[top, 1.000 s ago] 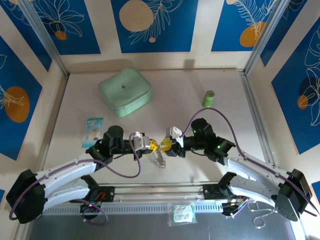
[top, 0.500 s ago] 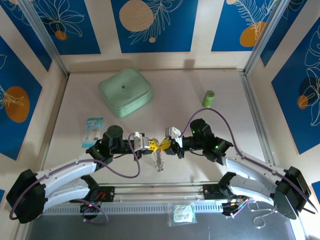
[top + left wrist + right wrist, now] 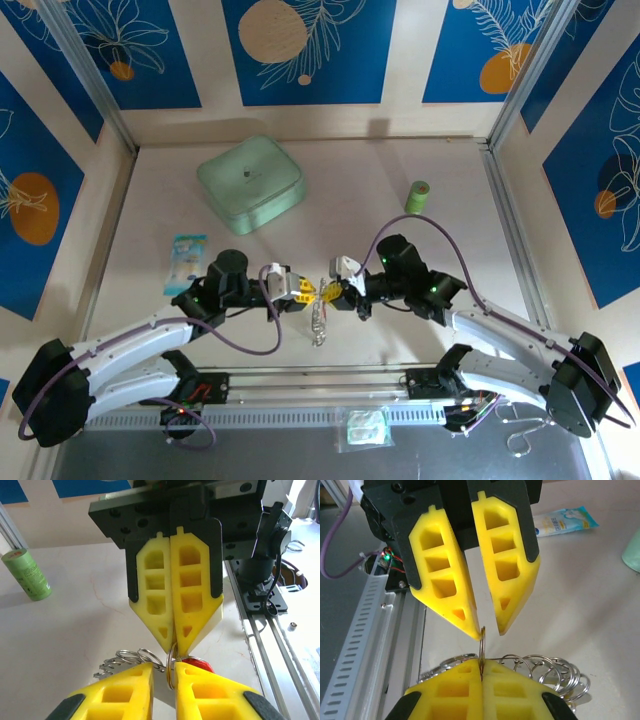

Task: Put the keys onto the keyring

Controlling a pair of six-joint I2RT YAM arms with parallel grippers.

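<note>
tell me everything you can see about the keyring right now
The keyring is a thin ring joined to a shiny silver chain of small wire loops. It is held between the two claws: the right claw is shut on the ring, and the left claw has its fingers slightly apart on either side of it. The chain dangles below. A red key head sits beside the ring; whether it's threaded on is unclear.

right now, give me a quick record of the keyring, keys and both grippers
left gripper: open, fingertips a little apart, either side of the keyring's edge
right gripper: shut on the keyring
keyring: held on edge between the two grippers, chain trailing from it
red key: beside the ring, under the right gripper; whether it is threaded on, cannot tell
also on table: green roll, green case, packet
</note>
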